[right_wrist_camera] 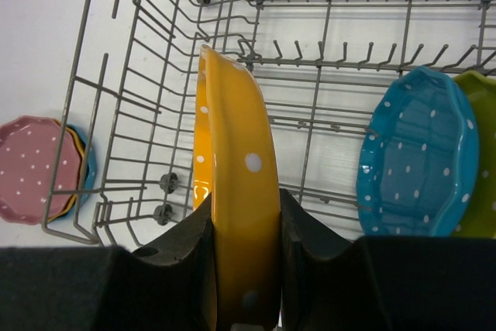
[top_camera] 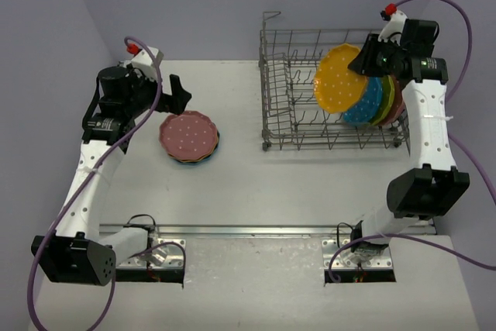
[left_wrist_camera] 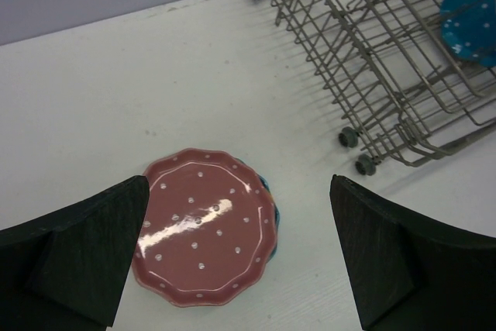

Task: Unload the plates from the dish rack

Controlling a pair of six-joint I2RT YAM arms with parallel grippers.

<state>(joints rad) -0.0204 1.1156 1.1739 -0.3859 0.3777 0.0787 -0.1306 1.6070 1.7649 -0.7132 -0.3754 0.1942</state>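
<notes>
My right gripper (top_camera: 363, 62) (right_wrist_camera: 244, 226) is shut on the rim of an orange-yellow dotted plate (top_camera: 339, 77) (right_wrist_camera: 236, 168), held on edge above the grey wire dish rack (top_camera: 298, 125) (right_wrist_camera: 155, 60). A teal-blue plate (top_camera: 364, 102) (right_wrist_camera: 415, 164), a yellow-green one (right_wrist_camera: 484, 160) and others stand in the rack's right end. A pink plate (top_camera: 187, 133) (left_wrist_camera: 203, 226) tops a short stack on the table at left. My left gripper (top_camera: 180, 94) (left_wrist_camera: 239, 257) is open and empty above that stack.
The rack's left half holds only bare tines (top_camera: 291, 87). The rack has small wheels (left_wrist_camera: 349, 137). Purple cables (top_camera: 465, 29) run along both arms. The table's near edge has the arm bases (top_camera: 147, 253).
</notes>
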